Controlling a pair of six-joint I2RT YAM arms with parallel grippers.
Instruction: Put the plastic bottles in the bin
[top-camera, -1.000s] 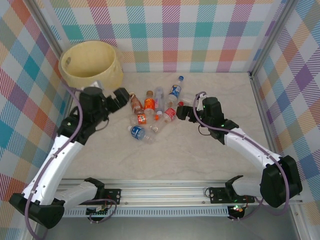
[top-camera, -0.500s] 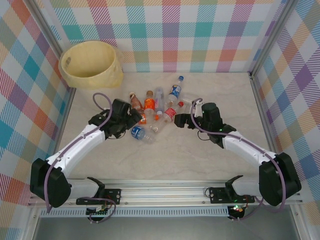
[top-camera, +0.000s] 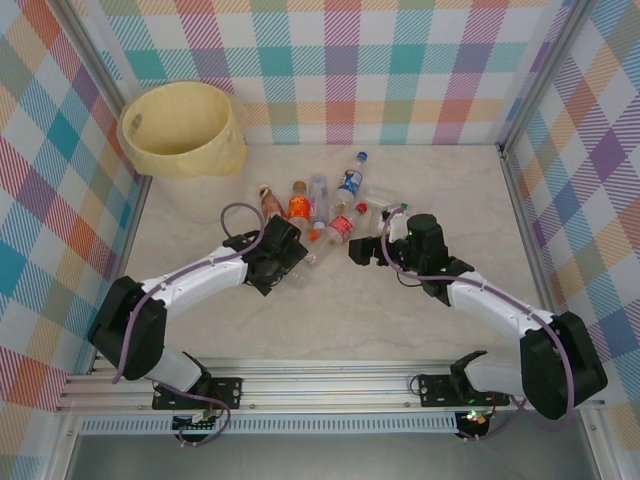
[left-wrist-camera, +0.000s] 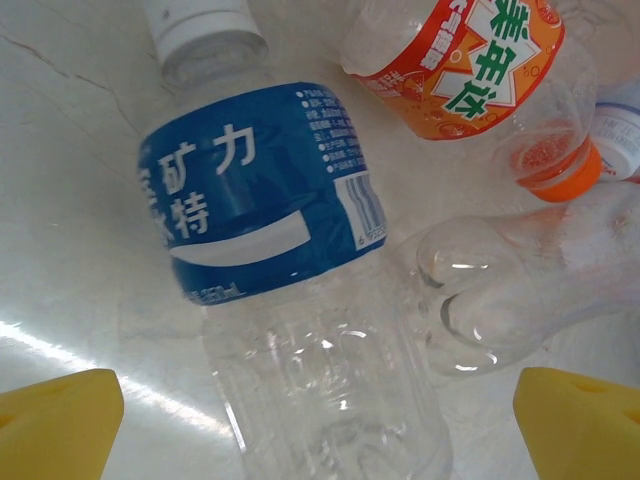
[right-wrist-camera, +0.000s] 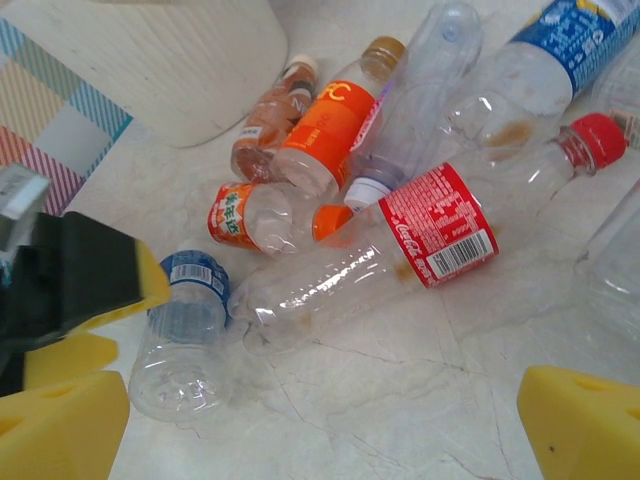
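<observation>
My left gripper (top-camera: 288, 264) has swung down over the blue-labelled bottle (left-wrist-camera: 265, 205), jaws spread wide. My right gripper (top-camera: 360, 250), equally spread, hangs near the red-labelled bottle (right-wrist-camera: 436, 226).

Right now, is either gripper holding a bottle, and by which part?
Nothing is held. The left gripper is open over the blue-label bottle, not clamped on it; the right gripper is open too, empty.

White shells and rounded black joints on left arm (top-camera: 190, 283) and right arm (top-camera: 490, 305); lilac cable (top-camera: 240, 205) looped along each. Black left claw (top-camera: 290, 268) and right claw (top-camera: 358, 250), yellow wedge pads (left-wrist-camera: 60, 425). Black base brackets (top-camera: 215, 388) bolted down, green light (top-camera: 470, 416) by right base.
</observation>
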